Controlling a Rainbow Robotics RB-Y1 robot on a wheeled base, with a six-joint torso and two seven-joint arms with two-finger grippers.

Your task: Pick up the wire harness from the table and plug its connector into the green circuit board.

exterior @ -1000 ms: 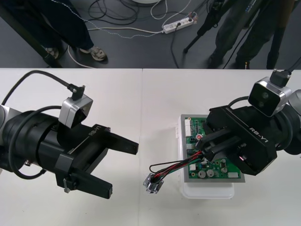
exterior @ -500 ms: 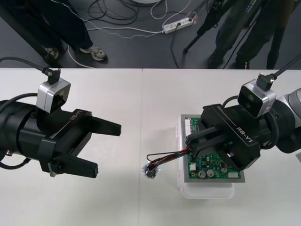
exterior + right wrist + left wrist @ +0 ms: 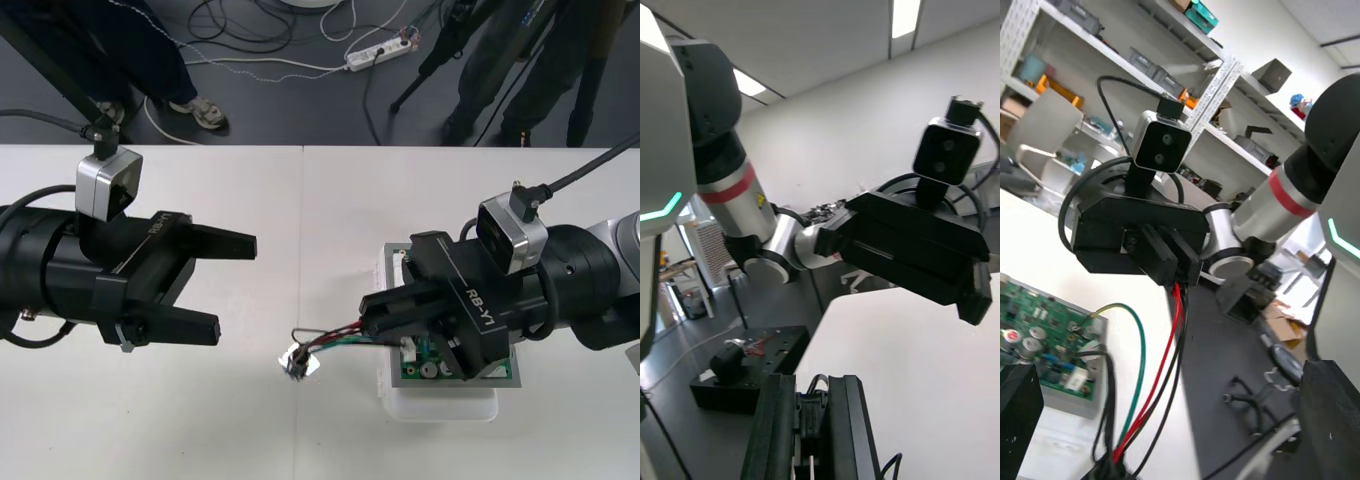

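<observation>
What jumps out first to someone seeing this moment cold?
The right claw, shut on the wire harness, hangs over the left edge of the green circuit board, its wires trailing to the round metal socket out beside the board. The left claw stands open, apart from it all, at the left side of the table.

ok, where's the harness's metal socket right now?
Front view: the socket is just left of the white base, toward the left gripper; its wires run into the right gripper, shut on them.
</observation>
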